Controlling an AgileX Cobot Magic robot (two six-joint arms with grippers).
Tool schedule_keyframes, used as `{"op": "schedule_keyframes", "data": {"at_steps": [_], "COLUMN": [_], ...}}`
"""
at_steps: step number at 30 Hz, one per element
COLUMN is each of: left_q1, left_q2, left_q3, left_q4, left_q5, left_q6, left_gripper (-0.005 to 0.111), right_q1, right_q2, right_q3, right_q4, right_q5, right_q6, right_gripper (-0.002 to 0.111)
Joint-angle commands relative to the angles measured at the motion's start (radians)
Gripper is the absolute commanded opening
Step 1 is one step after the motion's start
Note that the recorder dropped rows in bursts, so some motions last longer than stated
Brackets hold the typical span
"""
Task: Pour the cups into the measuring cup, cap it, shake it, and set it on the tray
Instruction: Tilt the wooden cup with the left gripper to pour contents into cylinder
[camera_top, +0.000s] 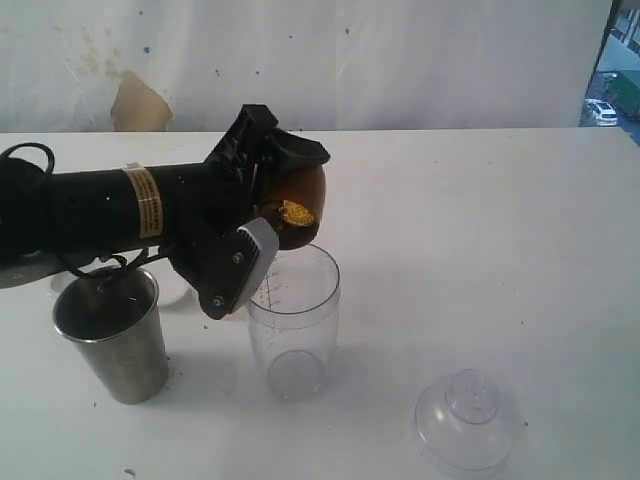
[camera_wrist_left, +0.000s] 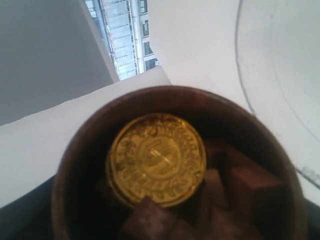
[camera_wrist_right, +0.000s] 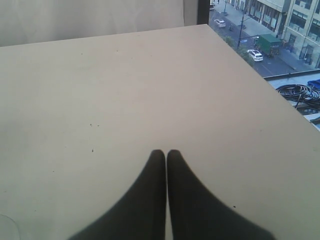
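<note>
Brown cup (camera_top: 310, 195), clamped in the left end effector (camera_top: 278, 200), hangs tipped on its side just above the rim of the clear measuring cup (camera_top: 294, 320), which stands on the worktop (camera_top: 480, 250) beside the steel tumbler (camera_top: 110, 335), while the right end effector (camera_wrist_right: 166, 155) has its fingers pressed together.

White table (camera_top: 480, 220), a few dark specks, ran back to a pale wall. Lower left: steel tumbler (camera_top: 110, 340) stood upright, mouth up. Bottom centre: clear measuring cup (camera_top: 293, 320) stood upright, near the tumbler but not touching it. Lower right: clear dome cap (camera_top: 467, 420) sat knob-up, apart from both.
</note>
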Motion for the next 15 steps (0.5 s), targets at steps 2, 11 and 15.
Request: {"op": "schedule_keyframes", "data": {"at_steps": [2, 11, 15], "left_q1": [-0.004, -0.004, -0.004], "left_q2": [-0.012, -0.012, -0.012], "left_q3": [0.038, 0.038, 0.038], "left_q4": [-0.151, -0.167, -0.167], "left_q5": [-0.08, -0.108, -0.108], "left_q6": [0.166, 0.168, 0.17], "left_gripper": [0.0, 0.0, 0.0], "right_q1": [-0.004, -0.004, -0.004], "right_q2": [-0.005, -0.005, -0.005], "right_q3": [0.002, 0.002, 0.002], "right_q4": [-0.003, -0.003, -0.003], "right_q5": [-0.007, -0.007, -0.007], "right_q6": [0.003, 0.003, 0.003], "right_gripper": [0.001, 0.001, 0.001]}}
